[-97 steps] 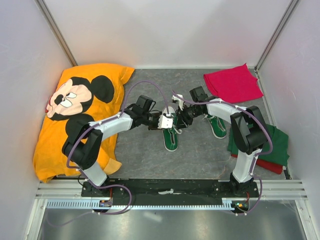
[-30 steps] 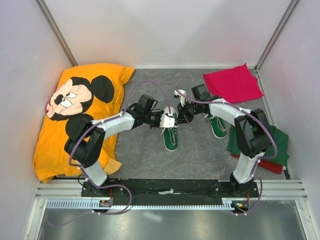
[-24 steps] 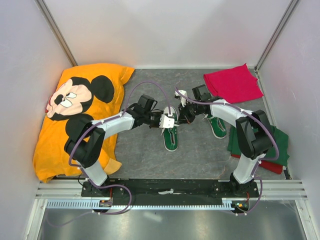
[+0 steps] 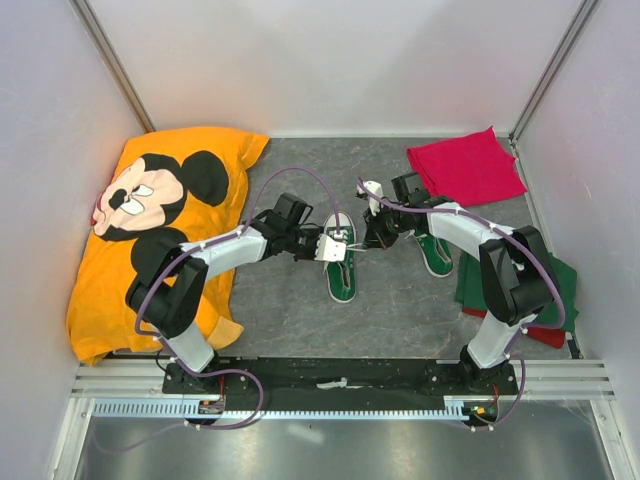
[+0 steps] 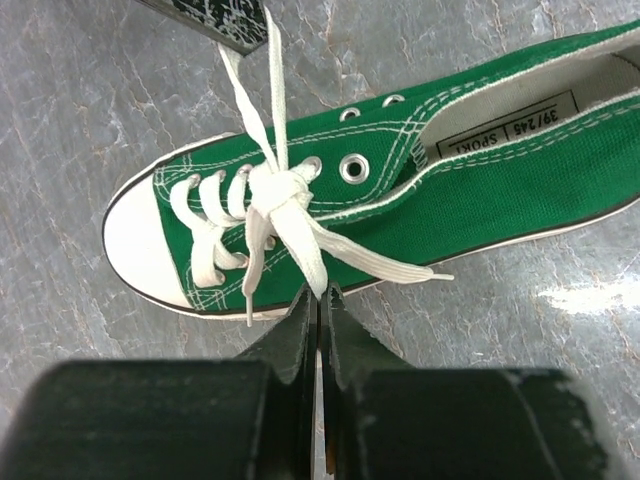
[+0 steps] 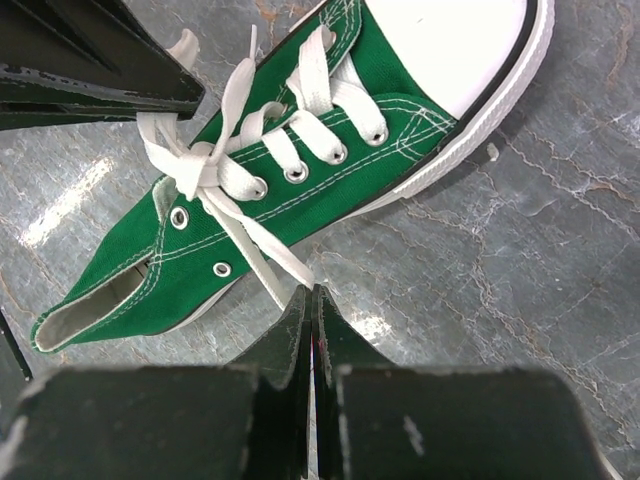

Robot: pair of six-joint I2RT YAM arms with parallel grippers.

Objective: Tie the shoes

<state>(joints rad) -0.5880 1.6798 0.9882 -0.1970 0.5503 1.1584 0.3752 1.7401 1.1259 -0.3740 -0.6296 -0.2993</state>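
- The shoe [image 4: 342, 272] being tied lies mid-tabletop [image 4: 290, 310], long axis 12-to-6, toe at 12; its mate [image 4: 436, 252] sits at 3 o'clock.
- Left fingers [image 5: 320, 303], pressed together on one bow loop, sit at 9 o'clock of the knot [image 5: 275, 190].
- Right fingers [image 6: 308, 298] pinch the other loop at 3 o'clock; both arms look equally near.

Green canvas sneakers [image 4: 341, 275], white laces [image 5: 280, 195] and toe caps [image 5: 135, 235], on a grey marbled worktop [image 4: 400, 310]; orange Mickey-print cloth [image 4: 150, 230], plain red cloth [image 4: 465, 165] too.
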